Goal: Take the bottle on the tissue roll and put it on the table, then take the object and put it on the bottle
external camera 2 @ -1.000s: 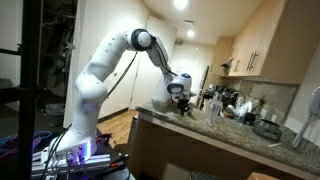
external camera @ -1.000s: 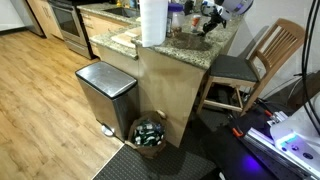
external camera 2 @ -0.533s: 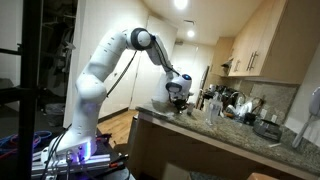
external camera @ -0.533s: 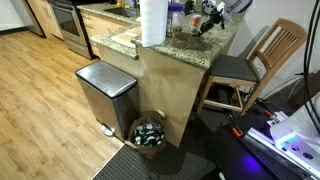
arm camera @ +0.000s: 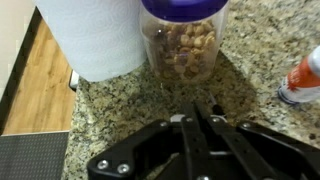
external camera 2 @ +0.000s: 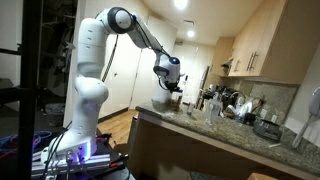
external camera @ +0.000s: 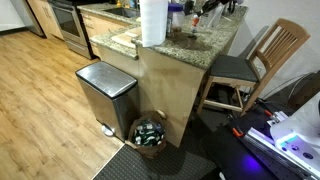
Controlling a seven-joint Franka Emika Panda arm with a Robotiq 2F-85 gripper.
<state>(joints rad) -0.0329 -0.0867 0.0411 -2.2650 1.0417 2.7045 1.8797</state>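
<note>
In the wrist view the white tissue roll (arm camera: 90, 35) stands on the granite table (arm camera: 110, 110), with nothing seen on it. Next to it is a clear jar of nuts with a blue lid (arm camera: 180, 40). An orange and white bottle (arm camera: 303, 78) stands on the table at the right edge. My gripper (arm camera: 197, 108) hovers above the table in front of the jar, fingers pressed together on nothing, a small dark object (arm camera: 212, 108) on the table beyond their tips. It shows raised over the table in both exterior views (external camera: 200, 13) (external camera 2: 170, 88). The roll also shows there (external camera: 152, 22).
A steel pedal bin (external camera: 105, 90) and a basket of bottles (external camera: 150, 132) stand on the floor by the counter base. A wooden chair (external camera: 265, 55) is beside the counter. Several bottles and utensils (external camera 2: 225, 103) crowd the far counter.
The arm has lifted the gripper up from the counter surface and swung it toward the jar and roll. The fingers stay shut.
</note>
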